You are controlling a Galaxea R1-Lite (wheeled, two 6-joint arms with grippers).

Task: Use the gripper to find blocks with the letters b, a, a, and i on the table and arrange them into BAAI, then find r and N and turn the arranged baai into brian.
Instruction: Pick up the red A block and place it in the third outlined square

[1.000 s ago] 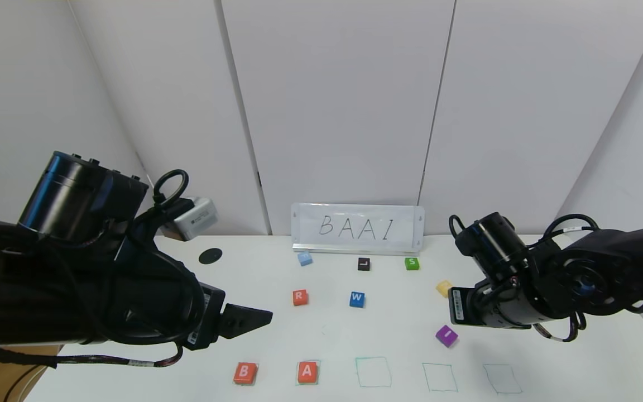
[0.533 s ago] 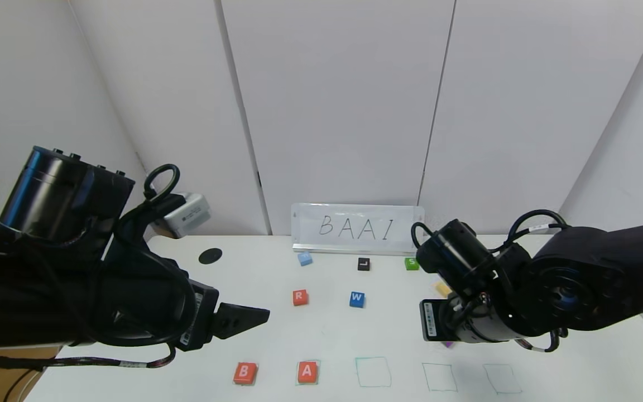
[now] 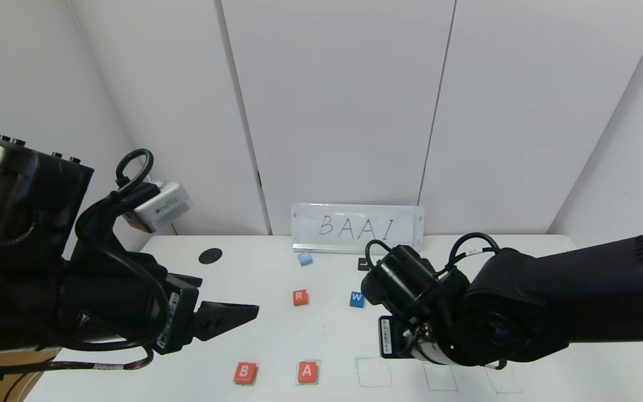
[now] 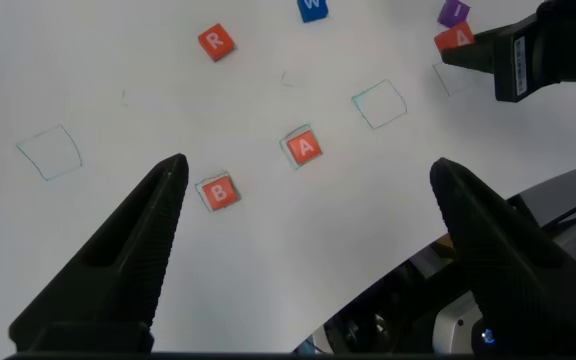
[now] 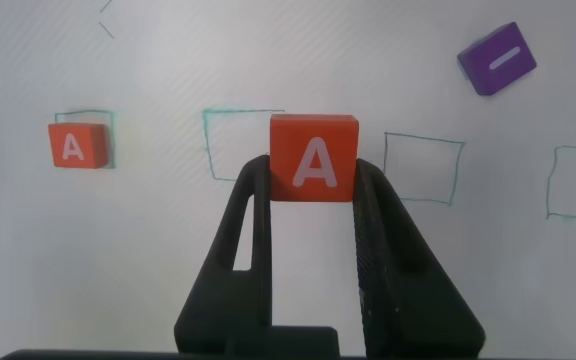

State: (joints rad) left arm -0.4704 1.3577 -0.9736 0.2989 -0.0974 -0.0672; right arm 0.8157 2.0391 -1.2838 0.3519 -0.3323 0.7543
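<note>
My right gripper point(image 5: 313, 175) is shut on an orange-red A block point(image 5: 313, 150) and holds it above the white table point(image 3: 277, 335), over the row of teal squares, near the empty square point(image 5: 238, 140) beside the placed A point(image 5: 73, 143). In the head view the right arm point(image 3: 466, 324) hides its fingers. B point(image 3: 245, 372) and A point(image 3: 307, 371) sit in the first two squares. The purple I block point(image 5: 496, 58) lies farther back, hidden in the head view. R point(image 3: 300, 297) sits mid-table. My left gripper point(image 3: 232, 315) is open and empty, above the table's left part.
A blue W cube point(image 3: 356, 299), a light blue cube point(image 3: 305, 258) and a partly hidden black cube point(image 3: 361, 263) lie behind the row. A BAAI sign point(image 3: 358, 227) stands at the back edge. A black hole point(image 3: 210, 255) is at the back left.
My right arm has swung left and forward over the table, now covering the purple, yellow and green cubes in the head view. My left arm has moved only a little.
</note>
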